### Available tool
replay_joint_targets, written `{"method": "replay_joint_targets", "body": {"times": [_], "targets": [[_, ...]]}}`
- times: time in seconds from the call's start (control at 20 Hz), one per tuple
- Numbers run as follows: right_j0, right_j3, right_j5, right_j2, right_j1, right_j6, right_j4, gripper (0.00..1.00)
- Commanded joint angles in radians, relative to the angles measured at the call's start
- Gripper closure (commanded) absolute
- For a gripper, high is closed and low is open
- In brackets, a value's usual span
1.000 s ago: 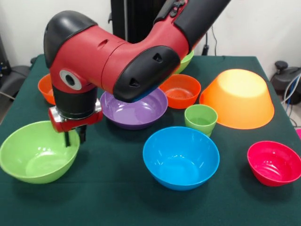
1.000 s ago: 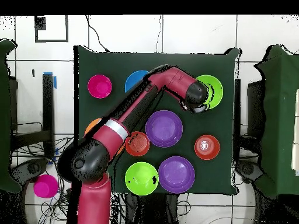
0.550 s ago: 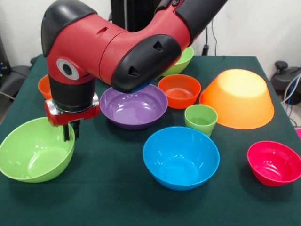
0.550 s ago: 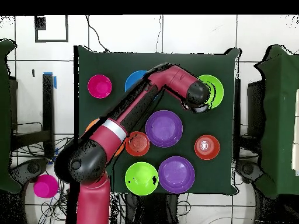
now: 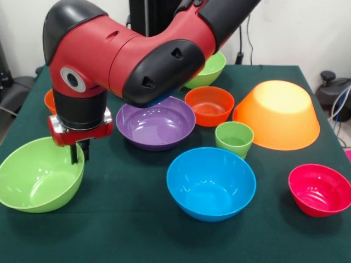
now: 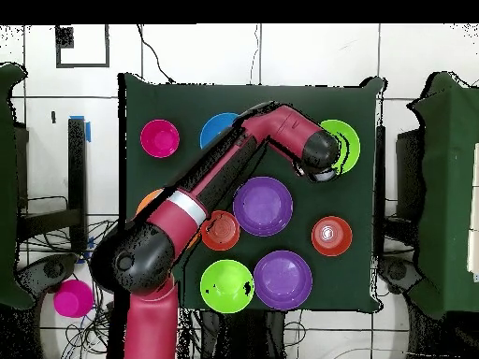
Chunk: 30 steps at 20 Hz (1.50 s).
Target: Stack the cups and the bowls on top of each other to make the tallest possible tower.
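Note:
My gripper (image 5: 79, 156) hangs over the right-hand rim of a wide light-green bowl (image 5: 38, 175) at the table's left. One finger is inside the bowl, the other outside, shut on the rim. In the overhead view the gripper (image 6: 325, 171) sits at the edge of that same bowl (image 6: 344, 142). A small light-green cup (image 5: 234, 139) stands upright mid-table. Around it are a purple bowl (image 5: 156, 125), an orange-red bowl (image 5: 209, 105), a blue bowl (image 5: 211, 183), a pink-red bowl (image 5: 321, 189) and a large orange-yellow bowl (image 5: 277, 115) turned upside down.
A second light-green bowl (image 5: 211, 68) stands at the far edge, and an orange bowl (image 5: 49, 100) peeks out behind the arm. The overhead view also shows a second purple bowl (image 6: 283, 279). The arm crosses the table's middle and hides the cup there.
The gripper has moved left and slightly up. The light-green bowl has shifted left with it.

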Motion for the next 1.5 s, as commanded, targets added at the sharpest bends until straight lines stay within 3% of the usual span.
{"method": "replay_joint_targets", "body": {"times": [0.05, 0.2, 0.9, 1.5], "targets": [[0.000, -0.006, -0.038, 0.085, -0.013, 0.329, 0.059, 1.00], [0.018, 0.052, -0.083, 0.087, -0.050, 0.339, 0.050, 1.00], [0.016, 0.114, -0.255, 0.048, -0.181, 0.362, 0.007, 1.00], [0.012, 0.146, -0.273, 0.033, -0.195, 0.336, 0.011, 1.00]]}}
